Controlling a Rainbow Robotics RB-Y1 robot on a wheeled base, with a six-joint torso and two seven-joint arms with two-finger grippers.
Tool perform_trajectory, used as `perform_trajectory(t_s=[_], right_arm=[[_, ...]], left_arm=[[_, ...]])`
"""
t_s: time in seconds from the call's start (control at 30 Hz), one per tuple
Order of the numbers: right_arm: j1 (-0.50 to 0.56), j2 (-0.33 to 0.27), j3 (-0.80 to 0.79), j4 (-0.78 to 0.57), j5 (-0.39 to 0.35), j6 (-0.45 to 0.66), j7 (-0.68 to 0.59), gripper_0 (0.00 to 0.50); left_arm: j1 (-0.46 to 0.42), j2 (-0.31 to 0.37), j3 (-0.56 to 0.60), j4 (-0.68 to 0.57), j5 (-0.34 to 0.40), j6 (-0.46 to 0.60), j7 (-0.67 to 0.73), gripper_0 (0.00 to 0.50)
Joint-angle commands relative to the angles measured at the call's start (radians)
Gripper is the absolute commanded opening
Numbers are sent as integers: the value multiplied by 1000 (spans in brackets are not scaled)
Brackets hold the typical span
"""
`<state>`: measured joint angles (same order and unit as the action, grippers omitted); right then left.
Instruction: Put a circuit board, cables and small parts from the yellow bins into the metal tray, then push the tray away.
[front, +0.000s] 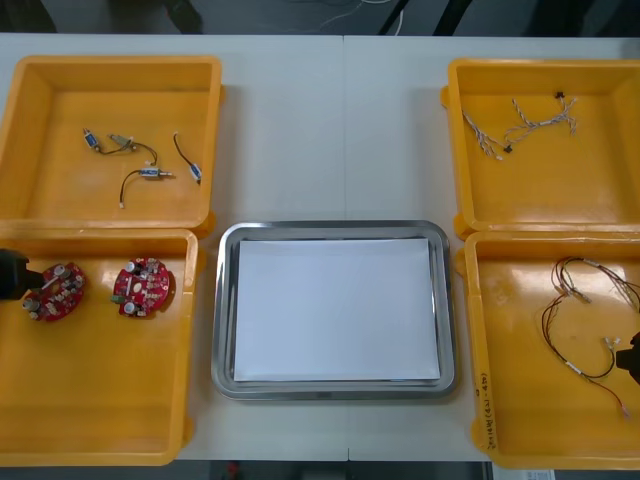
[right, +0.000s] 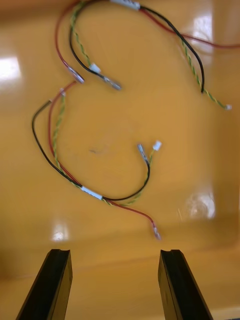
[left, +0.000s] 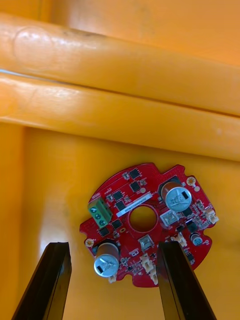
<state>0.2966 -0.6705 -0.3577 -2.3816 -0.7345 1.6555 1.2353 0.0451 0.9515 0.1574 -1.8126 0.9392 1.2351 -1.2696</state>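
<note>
Two round red circuit boards lie in the near left yellow bin (front: 100, 420): one (front: 55, 290) at its left wall, the other (front: 143, 286) to its right. My left gripper (front: 12, 275) hovers beside the left board, open. In the left wrist view that board (left: 145, 220) lies just beyond and partly between the fingers (left: 55, 280). My right gripper (front: 630, 355) hangs over the near right bin (front: 540, 420), open, with red and yellow cables (right: 90, 192) lying ahead of its fingers (right: 175, 285). The metal tray (front: 225, 300), white inside, sits between the bins.
The far left bin (front: 60, 80) holds small metal parts (front: 140, 160) on short black leads. Twisted blue and white cables (front: 520, 125) lie in the far right bin (front: 600, 200). More red and yellow cable (front: 585, 300) loops across the near right bin.
</note>
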Motion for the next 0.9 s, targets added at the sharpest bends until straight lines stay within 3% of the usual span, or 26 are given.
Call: perform_trajectory(t_s=[0.03,0.23,0.5,0.9], right_arm=[[-85,-87,-29,-33,-56,37,4,500],[-132,-153,13,-25,-106,35,99,500],[-139,-282,98,30,-184,-88,159,500],[-120,-301,124,96,-224,-134,444,500]], left_arm=[[35,-13,-18,-4,-19,-37,19,500],[56,-25,-18,-4,-31,-62,15,500],[94,-28,-16,-4,-40,-101,7,500],[110,-54,-18,-4,-59,-103,6,500]])
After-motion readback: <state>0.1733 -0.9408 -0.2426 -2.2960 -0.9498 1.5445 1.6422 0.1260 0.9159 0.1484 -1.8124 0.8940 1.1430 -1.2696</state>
